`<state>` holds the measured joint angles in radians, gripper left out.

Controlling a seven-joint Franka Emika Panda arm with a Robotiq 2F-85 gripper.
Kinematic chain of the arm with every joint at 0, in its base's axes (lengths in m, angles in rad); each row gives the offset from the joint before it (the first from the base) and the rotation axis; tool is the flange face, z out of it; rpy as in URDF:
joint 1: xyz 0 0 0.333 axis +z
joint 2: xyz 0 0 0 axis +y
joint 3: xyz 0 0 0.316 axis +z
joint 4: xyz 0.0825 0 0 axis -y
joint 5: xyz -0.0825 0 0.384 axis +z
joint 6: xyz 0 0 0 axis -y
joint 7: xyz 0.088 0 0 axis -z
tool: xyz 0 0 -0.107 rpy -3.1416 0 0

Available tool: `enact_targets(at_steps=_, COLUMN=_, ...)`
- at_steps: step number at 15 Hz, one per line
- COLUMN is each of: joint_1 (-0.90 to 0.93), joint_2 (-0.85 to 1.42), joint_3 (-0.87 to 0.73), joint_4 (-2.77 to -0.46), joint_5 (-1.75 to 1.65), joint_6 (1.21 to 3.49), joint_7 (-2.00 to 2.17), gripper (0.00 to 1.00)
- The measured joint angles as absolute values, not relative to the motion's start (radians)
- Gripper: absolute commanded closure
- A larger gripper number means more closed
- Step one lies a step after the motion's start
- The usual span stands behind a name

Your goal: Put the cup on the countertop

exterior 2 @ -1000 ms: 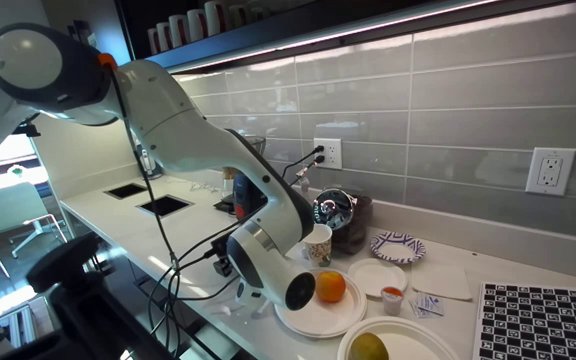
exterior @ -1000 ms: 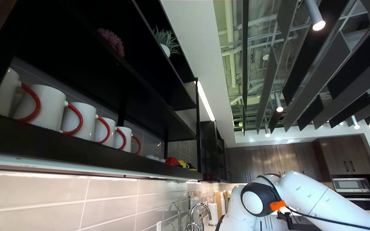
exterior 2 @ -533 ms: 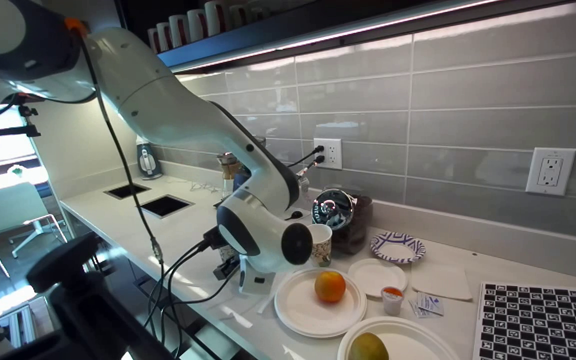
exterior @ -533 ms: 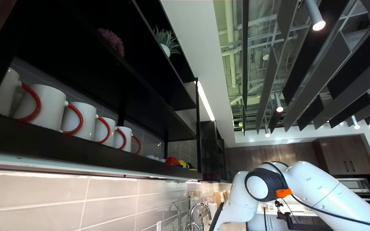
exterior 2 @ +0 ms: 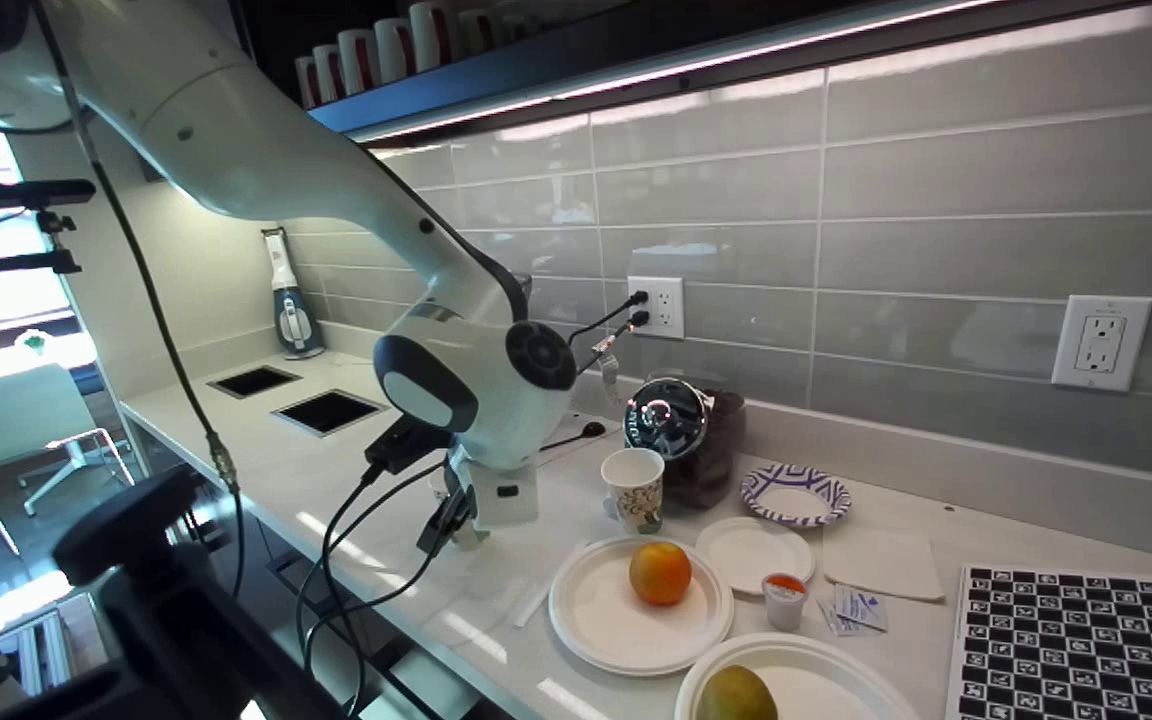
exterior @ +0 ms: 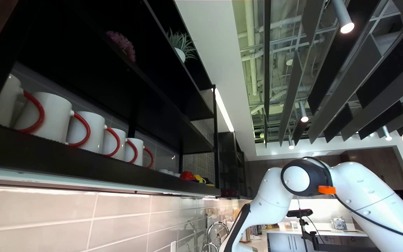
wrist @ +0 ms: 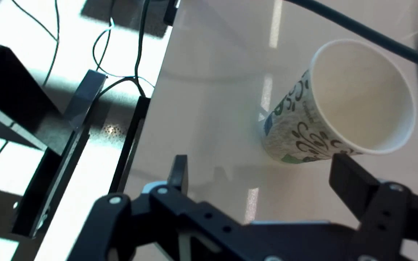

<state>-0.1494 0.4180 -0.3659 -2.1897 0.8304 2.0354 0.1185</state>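
No pale teal cup shows in these frames. A white paper cup with a brown swirl and green leaf pattern (wrist: 299,134) stands on the white countertop (wrist: 212,90), up and right in the wrist view. In an exterior view it is mostly hidden behind my gripper, with only a pale strip of the cup (exterior 2: 436,487) showing. My gripper (wrist: 261,163) is open, with nothing between its fingers. The right finger overlaps the cup's lower edge in the picture; I cannot tell whether they touch. In an exterior view the gripper (exterior 2: 473,540) points down low over the countertop.
Another patterned paper cup (exterior 2: 636,488) stands by a dark jar (exterior 2: 706,460). A plate (exterior 2: 586,630) holds an orange fruit (exterior 2: 660,573). Cables (exterior 2: 336,580) hang from the wrist. White mugs with red handles (exterior: 49,113) stand on the black shelf (exterior: 117,168).
The elbow has risen. The wrist and gripper have moved away from the orange's plate toward the far end of the countertop, and the hand has turned to point more straight down.
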Motion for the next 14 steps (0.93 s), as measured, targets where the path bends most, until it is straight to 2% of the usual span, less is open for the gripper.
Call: enact_targets(at_steps=14, joint_1=-0.14, joint_2=-0.071, joint_3=-0.21, joint_4=-2.509, joint_5=0.336, joint_6=2.383, joint_7=0.052, gripper=0.0)
